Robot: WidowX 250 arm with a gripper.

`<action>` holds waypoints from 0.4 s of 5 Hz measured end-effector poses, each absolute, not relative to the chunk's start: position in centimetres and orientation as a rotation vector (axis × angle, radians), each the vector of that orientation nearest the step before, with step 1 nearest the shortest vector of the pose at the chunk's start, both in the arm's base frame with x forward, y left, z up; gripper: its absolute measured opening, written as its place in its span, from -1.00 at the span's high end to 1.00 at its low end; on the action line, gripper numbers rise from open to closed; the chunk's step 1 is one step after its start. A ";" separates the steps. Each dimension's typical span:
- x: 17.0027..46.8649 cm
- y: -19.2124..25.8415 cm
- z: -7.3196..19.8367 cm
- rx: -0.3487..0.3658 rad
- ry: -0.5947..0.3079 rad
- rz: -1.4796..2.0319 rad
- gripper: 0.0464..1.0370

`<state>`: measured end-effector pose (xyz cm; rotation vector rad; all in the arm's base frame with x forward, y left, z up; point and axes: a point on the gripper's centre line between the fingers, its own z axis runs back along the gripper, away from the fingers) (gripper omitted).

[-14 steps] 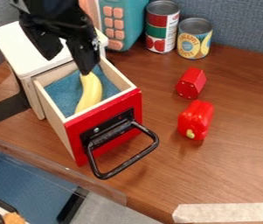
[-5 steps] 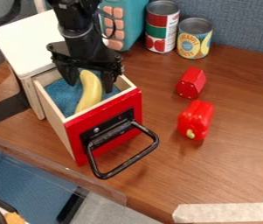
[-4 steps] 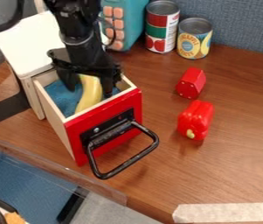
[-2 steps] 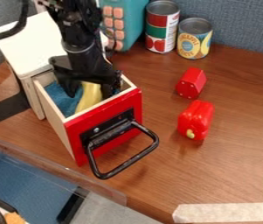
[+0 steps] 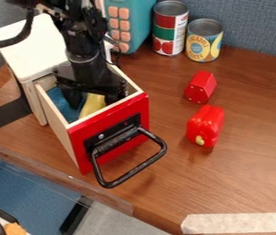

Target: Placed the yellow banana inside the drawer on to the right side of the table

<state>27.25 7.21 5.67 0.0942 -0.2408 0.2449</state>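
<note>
My gripper (image 5: pixel 93 101) is down inside the pulled-out drawer (image 5: pixel 109 137), its two fingers spread to either side of the yellow banana (image 5: pixel 92 105). The gripper's body covers the upper part of the banana; the lower part lies on the blue lining near the red front panel. Whether the fingers touch the banana I cannot tell. To the right of the drawer is the brown wooden table (image 5: pixel 250 119).
A red pepper (image 5: pixel 205 125) and a red block (image 5: pixel 200 87) lie right of the drawer. Two cans (image 5: pixel 170 28) (image 5: pixel 203 40) and a teal toy with buttons (image 5: pixel 130 23) stand at the back. The drawer's black handle (image 5: pixel 128 174) juts forward.
From behind the banana, my gripper has swung upright over it and lowered into the drawer, its fingers now around the banana. The banana and the drawer have stayed put.
</note>
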 end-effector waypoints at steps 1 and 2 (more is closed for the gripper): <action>27.0 7.1 6.0 0.090 -0.234 0.238 -0.25; 26.8 6.4 8.2 0.115 -0.274 0.204 0.03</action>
